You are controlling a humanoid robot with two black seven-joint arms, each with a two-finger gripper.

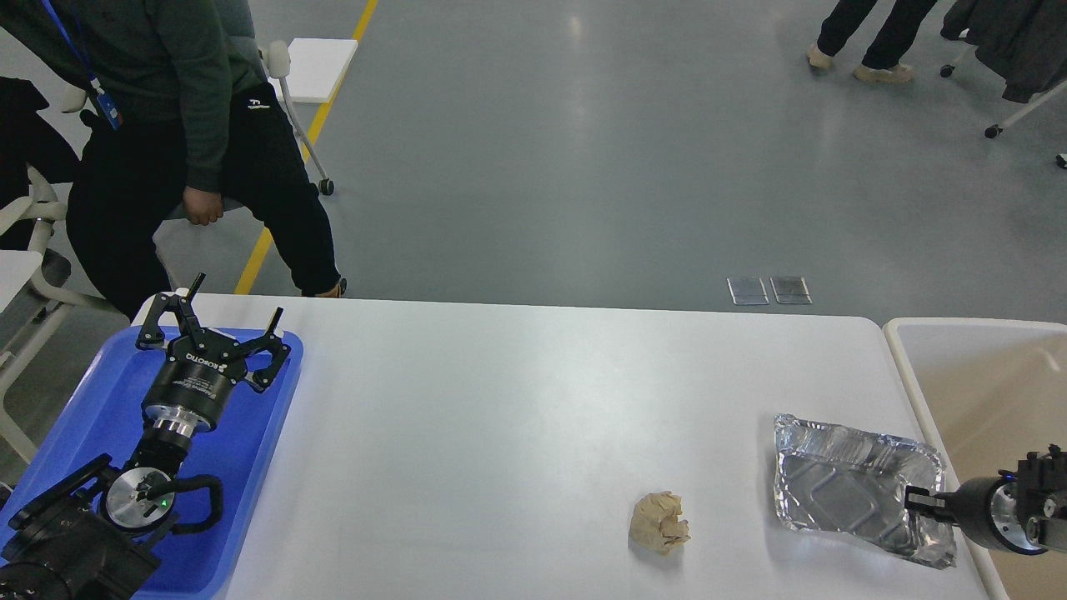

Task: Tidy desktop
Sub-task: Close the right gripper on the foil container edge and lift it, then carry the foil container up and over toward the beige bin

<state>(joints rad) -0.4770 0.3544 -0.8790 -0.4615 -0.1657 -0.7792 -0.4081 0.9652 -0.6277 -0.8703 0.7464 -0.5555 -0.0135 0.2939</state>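
The white desktop (pixel 500 433) fills the middle of the head view. A crumpled silver foil tray (pixel 842 487) lies at its right edge, partly lifted. My right gripper (pixel 919 502) comes in from the right and is shut on the foil tray's right rim. A crumpled beige paper ball (pixel 660 522) lies on the desktop to the left of the foil tray. My left gripper (pixel 227 321) is open and empty, held over the far end of the blue tray (pixel 92 400).
A beige bin with a cream rim (pixel 904 367) stands against the desktop's right edge, just beyond the foil tray. A person (pixel 183 125) sits behind the far left corner, on a chair. The legs of one more person show at the far right.
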